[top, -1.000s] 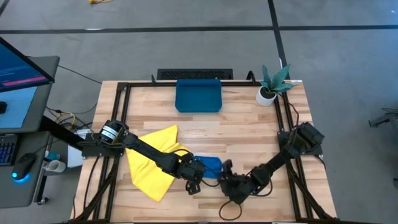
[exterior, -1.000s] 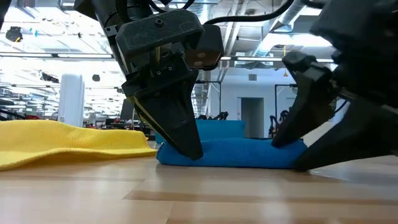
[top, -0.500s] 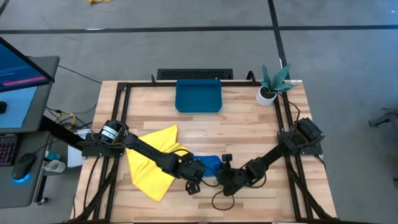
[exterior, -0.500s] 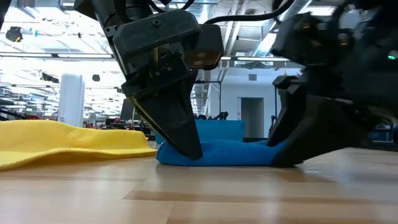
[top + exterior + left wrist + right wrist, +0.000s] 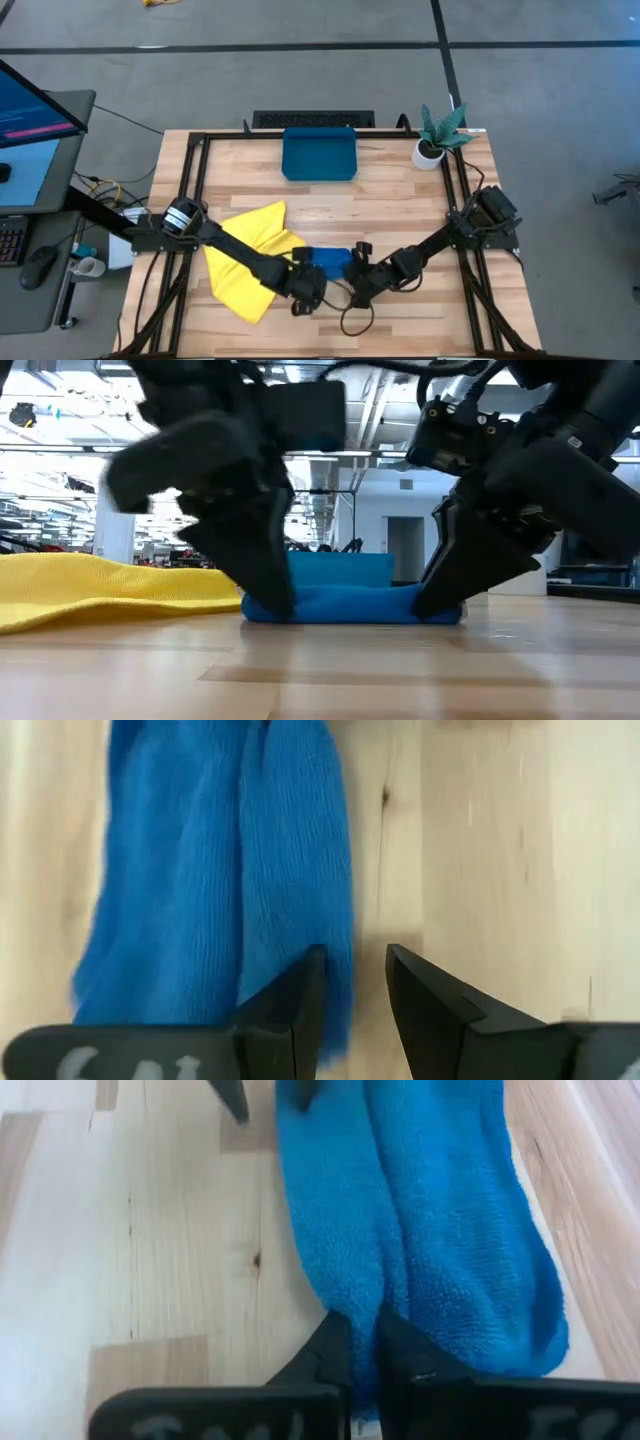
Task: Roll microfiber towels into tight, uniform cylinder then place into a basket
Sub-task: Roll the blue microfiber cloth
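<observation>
The blue microfiber towel (image 5: 330,262) lies near the table's front middle as a short, flattish roll (image 5: 350,603), flat on the wood. My right gripper (image 5: 362,1345) is shut on its right end (image 5: 435,605). My left gripper (image 5: 355,990) stands open at the roll's left end (image 5: 275,605). One of its fingers (image 5: 300,1005) is over the towel's edge and the other is over bare wood. The yellow towel (image 5: 245,260) lies spread and rumpled on the table to the left. The basket (image 5: 320,155) sits at the far middle. My left gripper has one finger at the edge of the roll's left end (image 5: 335,970); I cannot tell whether it touches the cloth. My right gripper pinches the edge of the roll's right end (image 5: 365,1315) between its two fingers. The fingers slant down from the table's right side. The roll stays lying on the table.
A small white pot with a green plant (image 5: 435,140) stands at the far right corner. Black frame rails (image 5: 195,180) run along the table's sides. Bare wood lies between the towels and the basket.
My right gripper has moved toward the table's left onto the blue roll's right end and has shut on it. That end has been pushed inward, so the roll is now shorter. My left gripper has stayed nearly in place.
</observation>
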Controlling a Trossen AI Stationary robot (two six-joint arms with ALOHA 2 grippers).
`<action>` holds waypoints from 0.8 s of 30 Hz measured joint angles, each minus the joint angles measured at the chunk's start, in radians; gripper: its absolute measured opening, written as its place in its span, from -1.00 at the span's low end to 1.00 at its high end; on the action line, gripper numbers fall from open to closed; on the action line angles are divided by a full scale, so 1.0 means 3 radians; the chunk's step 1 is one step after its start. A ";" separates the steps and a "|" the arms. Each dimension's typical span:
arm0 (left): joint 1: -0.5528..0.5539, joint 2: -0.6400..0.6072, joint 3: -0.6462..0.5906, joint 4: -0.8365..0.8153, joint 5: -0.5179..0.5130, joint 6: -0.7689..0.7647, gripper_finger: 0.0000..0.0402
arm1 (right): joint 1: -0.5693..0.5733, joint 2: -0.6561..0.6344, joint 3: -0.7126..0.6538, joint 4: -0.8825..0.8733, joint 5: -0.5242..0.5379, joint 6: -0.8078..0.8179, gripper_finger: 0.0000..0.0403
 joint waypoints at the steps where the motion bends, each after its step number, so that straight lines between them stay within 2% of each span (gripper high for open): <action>1: -0.0043 0.0000 0.0051 -0.0128 -0.0099 0.0019 -0.48 | 0.0000 0.0000 -0.0001 0.0008 -0.0031 0.0046 -0.83; 6: -0.0290 -0.0003 0.0226 -0.0375 -0.0651 0.0214 -0.48 | -0.0003 -0.0004 -0.0002 0.0084 -0.0160 0.0230 -0.75; 13: -0.0578 -0.0010 0.0259 -0.0344 -0.1393 0.0983 -0.48 | -0.0006 0.0005 -0.0009 0.0270 -0.0337 0.0326 -0.81; 16: -0.0612 -0.0013 0.0261 -0.0331 -0.1383 0.1086 -0.48 | -0.0003 0.0006 -0.0009 0.0311 -0.0393 0.0326 -0.81; 21: -0.0556 -0.0015 0.0255 -0.0247 -0.0951 0.1064 -0.48 | -0.0003 0.0008 -0.0012 0.0323 -0.0396 0.0337 -0.78; 24: -0.0505 -0.0018 0.0174 -0.0074 -0.0811 0.1094 -0.45 | -0.0001 0.0009 -0.0012 0.0334 -0.0398 0.0379 -0.79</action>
